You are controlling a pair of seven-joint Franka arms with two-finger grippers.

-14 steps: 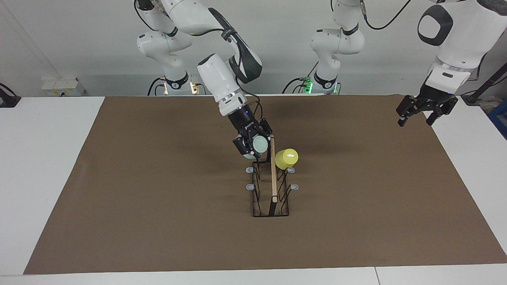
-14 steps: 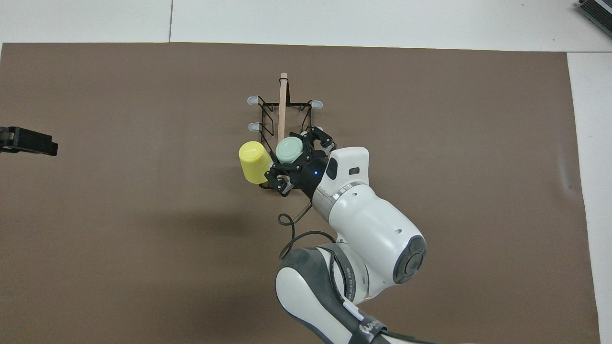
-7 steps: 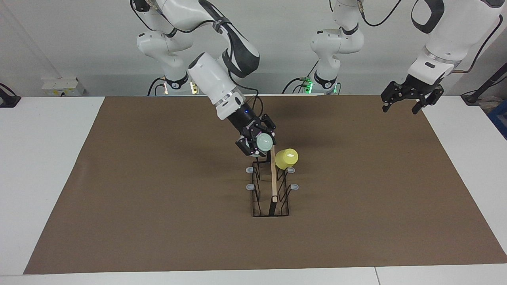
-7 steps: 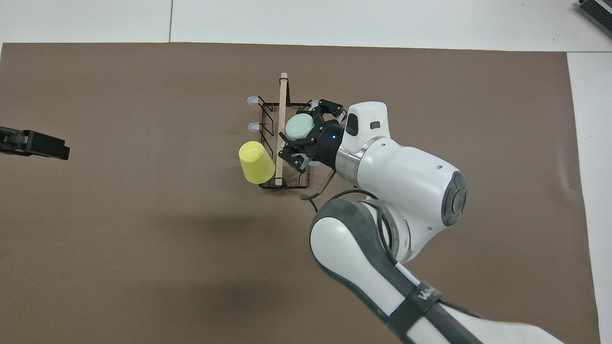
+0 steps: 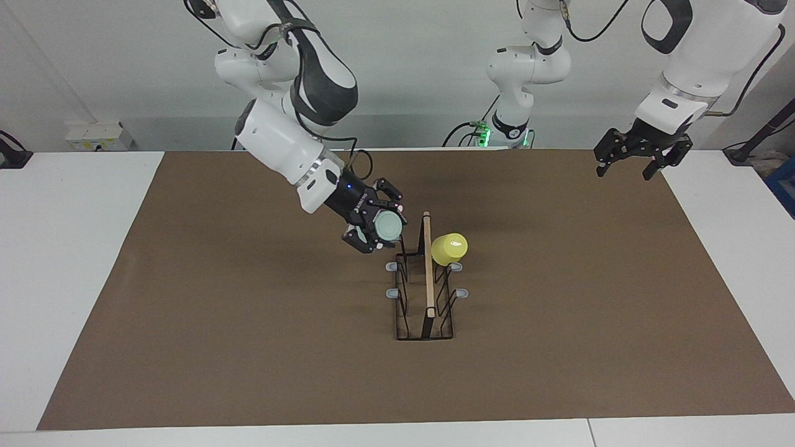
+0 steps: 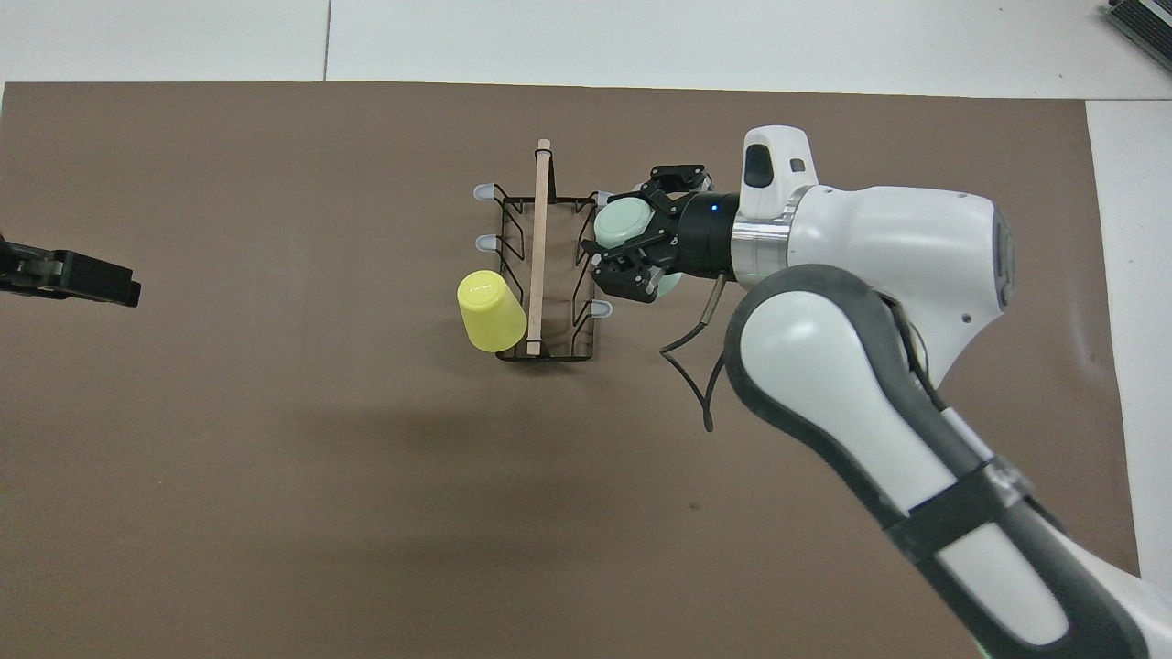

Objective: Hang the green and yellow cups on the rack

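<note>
The rack (image 5: 425, 292) stands in the middle of the brown mat (image 5: 248, 347), a narrow black wire frame with a pale wooden bar (image 5: 427, 261) running along its top and grey-tipped prongs sticking out on both sides.

The yellow cup (image 5: 449, 248) hangs on the rack already, on the prong nearest the robots on the side toward the left arm's end of the table. It sits tilted, its closed bottom pointing up and outward, its side just beside the wooden bar.

The right gripper (image 5: 374, 225) is over the mat right beside the rack, on the side toward the right arm's end of the table, and its arm reaches down at a slant from the base. Its jaws are clamped on the green cup (image 5: 389, 226), one finger on each side of it. The cup is tilted upside down in the grip, its flat bottom facing up. From above, the green cup (image 6: 623, 222) and the right gripper (image 6: 643, 240) cover the middle prong on that side of the rack (image 6: 540, 265), while the yellow cup (image 6: 490, 311) shows clear of them across the bar.

The left gripper (image 5: 635, 156) waits in the air over the mat's corner at the left arm's end of the table, its jaws apart and holding nothing.
</note>
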